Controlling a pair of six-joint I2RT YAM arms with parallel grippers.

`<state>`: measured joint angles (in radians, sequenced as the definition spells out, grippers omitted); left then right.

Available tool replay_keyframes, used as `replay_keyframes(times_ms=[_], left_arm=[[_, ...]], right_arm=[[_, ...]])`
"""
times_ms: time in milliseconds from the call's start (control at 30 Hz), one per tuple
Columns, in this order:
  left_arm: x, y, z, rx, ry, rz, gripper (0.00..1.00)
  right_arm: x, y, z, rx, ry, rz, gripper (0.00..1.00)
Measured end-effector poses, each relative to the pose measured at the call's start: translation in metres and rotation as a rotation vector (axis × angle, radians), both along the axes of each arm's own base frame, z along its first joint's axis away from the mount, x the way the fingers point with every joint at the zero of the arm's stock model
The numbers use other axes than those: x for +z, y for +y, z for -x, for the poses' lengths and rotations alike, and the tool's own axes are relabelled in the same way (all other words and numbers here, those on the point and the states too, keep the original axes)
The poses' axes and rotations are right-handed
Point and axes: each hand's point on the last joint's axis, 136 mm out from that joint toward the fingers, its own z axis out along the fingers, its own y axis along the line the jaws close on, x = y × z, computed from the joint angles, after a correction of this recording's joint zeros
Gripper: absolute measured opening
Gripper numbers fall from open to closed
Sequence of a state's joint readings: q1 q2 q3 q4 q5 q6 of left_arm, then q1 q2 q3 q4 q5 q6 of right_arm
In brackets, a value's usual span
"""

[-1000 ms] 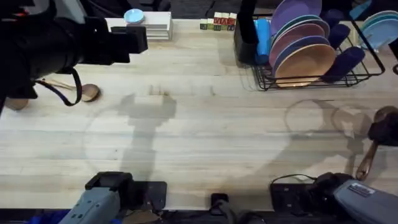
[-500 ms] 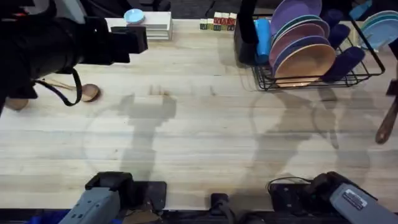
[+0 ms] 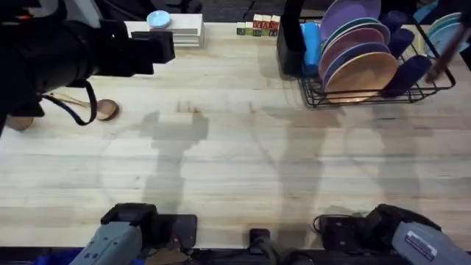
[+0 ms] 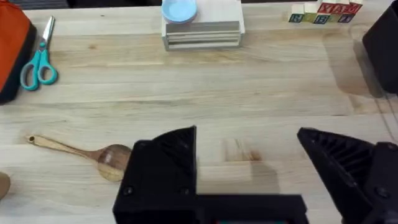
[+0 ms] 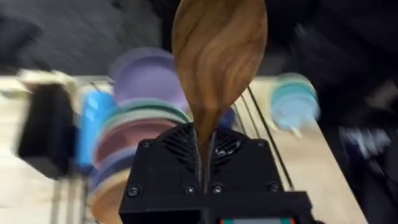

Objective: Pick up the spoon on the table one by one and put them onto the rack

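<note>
Right gripper (image 5: pixel 205 163) is clamped on a wooden spoon (image 5: pixel 217 59), fingers pinched tight on the handle just below the bowl. Bowl sticks up past the fingers, oval, strong brown grain, concave face toward the wrist camera. Spoon is off the table, in the air. Behind it in the right wrist view: the rack (image 5: pixel 261 134) with purple, pink and orange plates (image 5: pixel 134 134), a blue item beside them, a black utensil holder (image 5: pixel 46 127) at the rack's far end, and a stack of teal plates (image 5: pixel 295 102) past the rack wire. In the overhead view a thin brown streak at the right edge over the rack looks like the carried spoon, too blurred to be sure.

Left gripper (image 4: pixel 249 165) is open, jaws wide apart, holding nothing, hovering over the table (image 4: pixel 205 93). Bare wood shows between the fingers. Second spoon (image 4: pixel 84 154) lies flat on the table just beside the left finger, bowl toward the gripper, handle pointing away. Overhead puts that spoon (image 3: pixel 99 107) at the table's left side, partly under the left arm (image 3: pixel 66 55), well apart from the rack (image 3: pixel 368 92) at the far right.

Also on the table: teal-handled scissors (image 4: pixel 38 62) next to an orange-and-black object (image 4: pixel 12 46), a white stacked stand (image 4: pixel 202 28) with a light blue disc (image 4: pixel 179 9) on top, and small lettered blocks (image 4: pixel 320 12) near the holder.
</note>
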<state>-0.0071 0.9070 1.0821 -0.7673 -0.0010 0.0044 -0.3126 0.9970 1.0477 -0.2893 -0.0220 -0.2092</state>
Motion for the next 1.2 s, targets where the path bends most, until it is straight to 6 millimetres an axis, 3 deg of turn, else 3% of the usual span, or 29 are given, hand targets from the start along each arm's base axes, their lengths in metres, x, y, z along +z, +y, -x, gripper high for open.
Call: replay_keyframes(times_ms=[33, 67, 467, 500, 767, 900, 1067, 1200], left_arm=[[0.0, 0.0, 0.0, 0.0, 0.0, 0.0, 0.993], [0.0, 0.0, 0.0, 0.0, 0.0, 0.0, 0.993], [0.0, 0.0, 0.0, 0.0, 0.0, 0.0, 0.993], [0.0, 0.0, 0.0, 0.0, 0.0, 0.0, 0.993], [0.0, 0.0, 0.0, 0.0, 0.0, 0.0, 0.993], [0.0, 0.0, 0.0, 0.0, 0.0, 0.0, 0.993], [0.0, 0.0, 0.0, 0.0, 0.0, 0.0, 0.993], [0.0, 0.0, 0.0, 0.0, 0.0, 0.0, 0.993]], right_arm=[[0.016, 0.027, -0.017, 0.092, -0.078, -0.005, 0.029], [0.02, 0.037, -0.023, 0.124, -0.099, -0.006, 0.03], [0.031, 0.128, -0.092, 0.37, -0.265, -0.039, 0.031], [0.03, 0.147, -0.106, 0.411, -0.302, -0.05, 0.032], [0.014, 0.186, -0.13, 0.484, -0.326, -0.094, 0.032], [0.004, 0.195, -0.142, 0.497, -0.308, -0.109, 0.032], [0.005, 0.208, -0.165, 0.513, -0.332, -0.116, 0.032], [-0.011, 0.214, -0.184, 0.512, -0.305, -0.144, 0.032]])
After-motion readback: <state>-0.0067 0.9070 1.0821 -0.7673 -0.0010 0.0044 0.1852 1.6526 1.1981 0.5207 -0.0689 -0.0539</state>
